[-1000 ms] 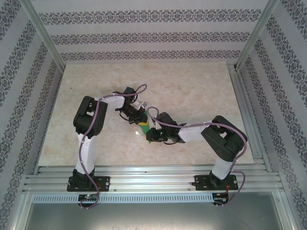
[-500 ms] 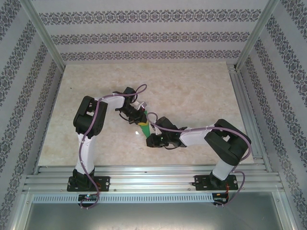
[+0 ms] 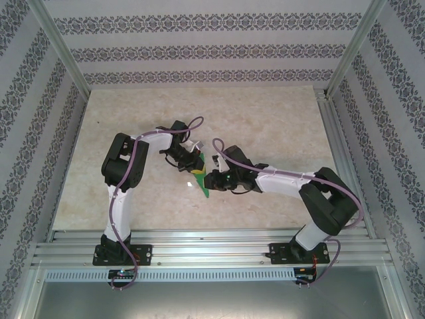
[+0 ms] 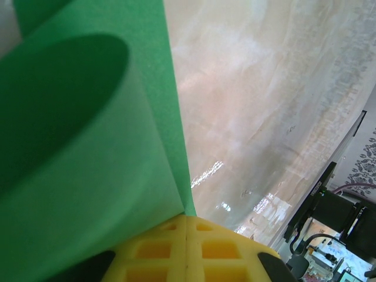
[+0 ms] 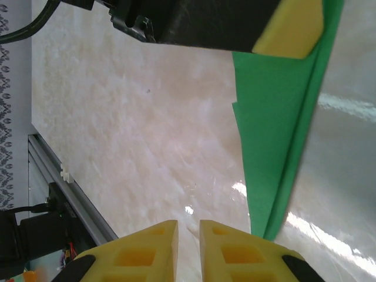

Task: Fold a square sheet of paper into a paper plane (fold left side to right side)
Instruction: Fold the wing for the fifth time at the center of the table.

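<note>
At the left claw (image 4: 187,228), clenched tight: two yellow pads (image 4: 155,249) pressed flat together with no gap, pinching one end of the folded green paper (image 4: 88,147). Rises straight out from the pad tips as a long creased edge, with a looser layer curling open to one side. Past that edge, farther from the claw, bare pale marbled table (image 4: 264,106) with bright glints.

At the right claw (image 5: 188,232), slack and gripping nothing: jaws parted by a narrow slit, with table visible through it. Just beside the claw, on the outer side of one pad, the pointed end of the paper, slipping behind that pad's edge; cannot tell whether touching. Stretches away from this claw as a slim layered strip, widening toward the far end, pinched there by the left claw under a black housing (image 5: 200,20).

From overhead, both claws close together near the middle of the table, tips turned toward each other, with the paper between them: upper end in the left claw, point reaching just past the right claw toward the arm bases. Farther out, white arms (image 3: 123,193) with black joints and purple cables. Beyond those, a metal rail (image 3: 212,246) along the near edge and patterned walls (image 3: 199,46) on the other three sides.
</note>
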Controlling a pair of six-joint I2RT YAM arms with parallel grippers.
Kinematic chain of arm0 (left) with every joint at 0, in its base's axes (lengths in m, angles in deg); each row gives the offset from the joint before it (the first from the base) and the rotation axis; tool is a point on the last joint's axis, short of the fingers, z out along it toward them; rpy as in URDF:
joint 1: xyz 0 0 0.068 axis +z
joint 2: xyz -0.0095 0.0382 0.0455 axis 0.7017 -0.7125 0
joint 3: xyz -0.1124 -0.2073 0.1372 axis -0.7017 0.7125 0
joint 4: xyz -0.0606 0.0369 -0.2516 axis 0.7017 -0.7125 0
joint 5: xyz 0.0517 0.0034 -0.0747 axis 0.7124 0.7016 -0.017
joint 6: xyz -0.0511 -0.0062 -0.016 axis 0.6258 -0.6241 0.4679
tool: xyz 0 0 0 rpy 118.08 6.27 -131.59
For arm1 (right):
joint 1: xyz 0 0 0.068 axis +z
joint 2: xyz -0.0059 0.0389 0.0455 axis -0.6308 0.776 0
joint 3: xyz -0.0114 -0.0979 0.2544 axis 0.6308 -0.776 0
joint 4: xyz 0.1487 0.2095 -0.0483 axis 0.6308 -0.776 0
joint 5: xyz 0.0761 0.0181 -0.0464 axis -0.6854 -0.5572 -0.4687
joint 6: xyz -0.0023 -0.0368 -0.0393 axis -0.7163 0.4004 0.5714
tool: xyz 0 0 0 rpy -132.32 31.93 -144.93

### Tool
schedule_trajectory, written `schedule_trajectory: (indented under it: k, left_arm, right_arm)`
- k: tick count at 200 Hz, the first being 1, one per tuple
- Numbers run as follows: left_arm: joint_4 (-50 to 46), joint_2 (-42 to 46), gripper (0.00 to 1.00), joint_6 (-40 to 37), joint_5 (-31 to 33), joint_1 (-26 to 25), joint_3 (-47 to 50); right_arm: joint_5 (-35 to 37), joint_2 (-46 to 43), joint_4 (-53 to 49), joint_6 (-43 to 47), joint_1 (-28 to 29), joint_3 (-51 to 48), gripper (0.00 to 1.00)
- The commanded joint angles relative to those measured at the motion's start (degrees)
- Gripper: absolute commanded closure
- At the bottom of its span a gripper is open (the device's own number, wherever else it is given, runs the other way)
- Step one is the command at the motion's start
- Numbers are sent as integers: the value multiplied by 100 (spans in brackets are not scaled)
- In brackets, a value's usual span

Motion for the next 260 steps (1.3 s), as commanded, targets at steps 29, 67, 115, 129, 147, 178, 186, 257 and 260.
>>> schedule_trajectory:
  k: [29, 67, 115, 129, 147, 178, 186, 257, 260]
  left_arm:
    - [35, -213, 100, -119, 714, 73, 65]
    - [-68, -190, 100, -177, 756, 80, -39]
    - [-291, -266, 94, -236, 943, 116, -533]
    - [-324, -348, 94, -229, 975, 159, -695]
    - [-340, -472, 93, -200, 976, 214, -885]
    - [-410, -664, 90, -157, 816, 276, -1284]
    - [-414, -669, 91, -158, 726, 278, -1320]
    - [-242, -210, 93, -317, 582, 230, -564]
    - [-236, -188, 93, -316, 583, 219, -543]
  right_arm:
    - [6, 835, 283, 39, 144, 306, 83]
    - [132, 1064, 419, -102, 152, -146, 83]
    - [322, 1057, 187, -185, 254, -612, 83]
    - [358, 1048, 165, -178, 284, -692, 83]
    - [418, 1033, 104, -177, 317, -723, 83]
    - [456, 1113, 21, -157, 384, -687, 83]
    - [429, 1136, 69, -164, 389, -686, 83]
    - [-165, -111, 429, 134, -118, -278, 79]
    - [-174, -100, 427, 155, -139, -217, 79]
